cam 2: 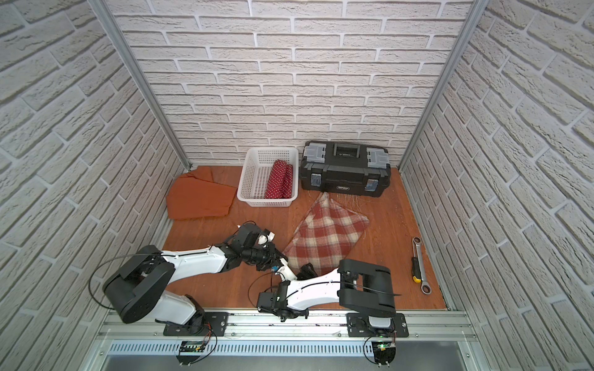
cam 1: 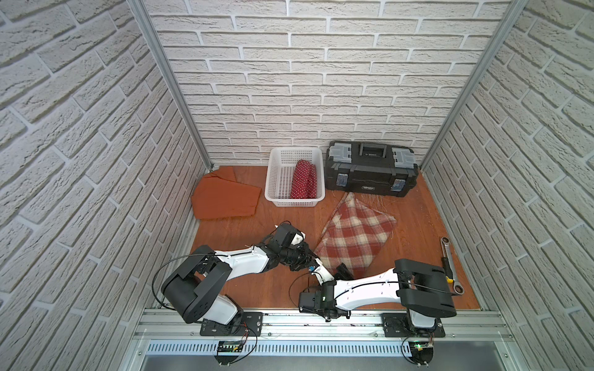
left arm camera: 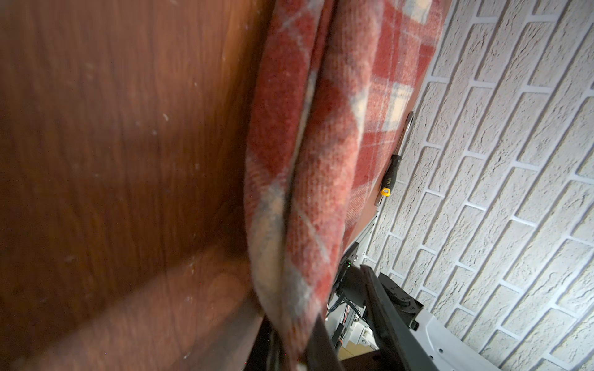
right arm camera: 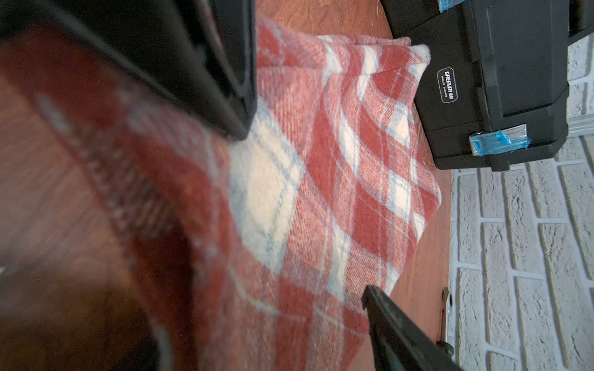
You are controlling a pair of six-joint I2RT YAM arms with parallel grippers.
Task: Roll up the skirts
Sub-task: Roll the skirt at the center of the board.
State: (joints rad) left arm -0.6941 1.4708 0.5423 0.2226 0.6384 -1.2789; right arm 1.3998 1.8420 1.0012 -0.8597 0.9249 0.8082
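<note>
The red-and-cream plaid skirt (cam 1: 356,234) (cam 2: 328,237) lies flat right of the table's centre. My left gripper (cam 1: 311,255) (left arm camera: 289,347) is shut on its near left corner, which is bunched and lifted between the jaws. My right gripper (cam 1: 344,269) (right arm camera: 273,337) stands at the skirt's near edge, jaws apart, with plaid cloth (right arm camera: 289,208) between them and one dark finger (right arm camera: 395,331) showing. The polka-dot skirt (cam 1: 303,180) lies rolled in the white basket (cam 1: 276,173). The rust-orange skirt (cam 1: 225,199) lies flat at the back left.
A black toolbox (cam 1: 369,170) (right arm camera: 501,80) stands at the back right, just behind the plaid skirt's far corner. A ratchet wrench (cam 1: 458,284) and a screwdriver (cam 1: 447,271) lie along the right wall. Brick-patterned walls close in three sides.
</note>
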